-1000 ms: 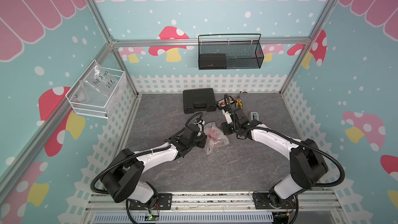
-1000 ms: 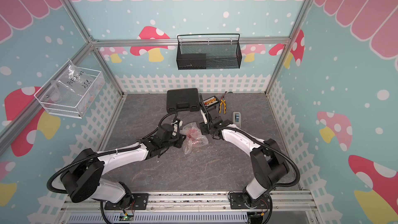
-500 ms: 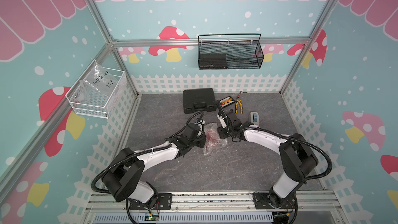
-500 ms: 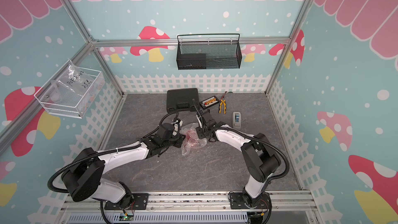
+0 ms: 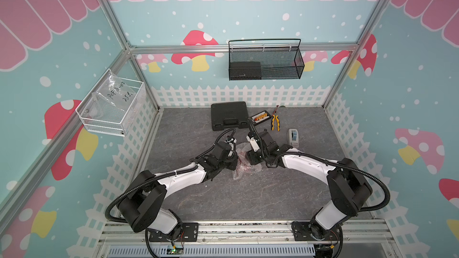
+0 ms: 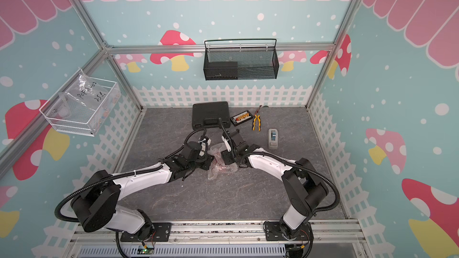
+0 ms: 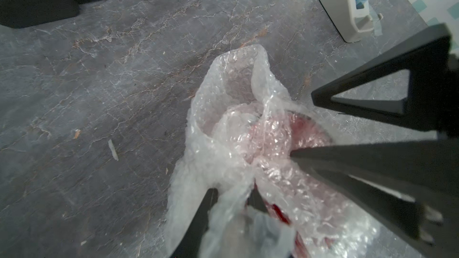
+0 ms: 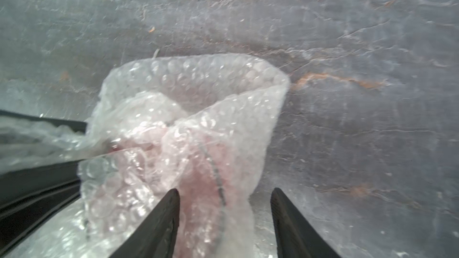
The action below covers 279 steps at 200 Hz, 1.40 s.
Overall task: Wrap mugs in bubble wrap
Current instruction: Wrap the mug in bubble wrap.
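The red mug (image 7: 278, 213) lies at mid-table, bundled in crumpled bubble wrap (image 5: 244, 165) (image 6: 221, 166), and shows only as a red tint through the plastic (image 8: 206, 170). My left gripper (image 7: 232, 193) (image 5: 234, 163) is shut on a fold of the bubble wrap (image 7: 231, 120) at the bundle's left side. My right gripper (image 8: 224, 191) (image 5: 250, 158) is open over the bundle's right side. One of its fingers (image 7: 347, 160) presses into the wrap (image 8: 198, 90), and the other stands over bare table.
Behind the bundle lie a black case (image 5: 229, 117), a small tray of orange and white parts (image 5: 259, 117), yellow pliers (image 5: 275, 122) and a grey-white tape dispenser (image 5: 293, 137). A black wire basket (image 5: 265, 63) hangs on the back wall and a white basket (image 5: 111, 106) on the left wall.
My right gripper has moved toward me over the bundle's right side. The left arm has stayed nearly still, holding the wrap.
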{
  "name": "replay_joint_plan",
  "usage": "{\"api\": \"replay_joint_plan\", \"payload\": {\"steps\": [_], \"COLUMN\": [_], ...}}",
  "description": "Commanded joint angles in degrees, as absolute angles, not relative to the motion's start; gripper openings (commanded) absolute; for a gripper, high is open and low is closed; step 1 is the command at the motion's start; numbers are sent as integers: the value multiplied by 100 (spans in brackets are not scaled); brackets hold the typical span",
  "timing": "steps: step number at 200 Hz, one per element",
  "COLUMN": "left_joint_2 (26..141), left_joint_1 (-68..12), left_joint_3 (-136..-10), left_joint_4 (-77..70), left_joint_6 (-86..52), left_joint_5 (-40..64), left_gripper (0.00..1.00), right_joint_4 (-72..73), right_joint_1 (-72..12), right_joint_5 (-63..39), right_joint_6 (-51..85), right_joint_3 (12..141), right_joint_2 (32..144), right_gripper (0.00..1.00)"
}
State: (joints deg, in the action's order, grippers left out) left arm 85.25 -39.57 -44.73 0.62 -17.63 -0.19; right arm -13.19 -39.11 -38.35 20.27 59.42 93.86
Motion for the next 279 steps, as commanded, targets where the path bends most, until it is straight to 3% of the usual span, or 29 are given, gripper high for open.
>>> {"api": "replay_joint_plan", "payload": {"steps": [1, 59, 135, 220, 279], "left_joint_2": [8518, 8084, 9005, 9467, 9440], "left_joint_1": [-4017, -4026, -4030, -4033, -4034], "left_joint_3": [-4618, -4575, -4767, -4886, -4852], "left_joint_4": [141, -177, -96, 387, 217], "left_joint_6": [-1780, -1748, -1776, -1547, -1460], "left_joint_5": [205, 725, 1597, 1336, 1601], "left_gripper": [24, 27, 29, 29, 30], "right_joint_4": [-1299, -1386, -1313, -1308, -979], "right_joint_1": [-3973, -4068, -4122, -3668, -3533], "right_joint_5": [-3642, -3349, -3364, -3460, -4242], "right_joint_6": [2074, 2136, 2266, 2347, 2399], "right_joint_3": [5825, 5924, 6034, 5935, 5930], "right_joint_2": [9643, 9857, 9803, 8918, 9105], "right_gripper": [62, 50, 49, 67, 70]}}
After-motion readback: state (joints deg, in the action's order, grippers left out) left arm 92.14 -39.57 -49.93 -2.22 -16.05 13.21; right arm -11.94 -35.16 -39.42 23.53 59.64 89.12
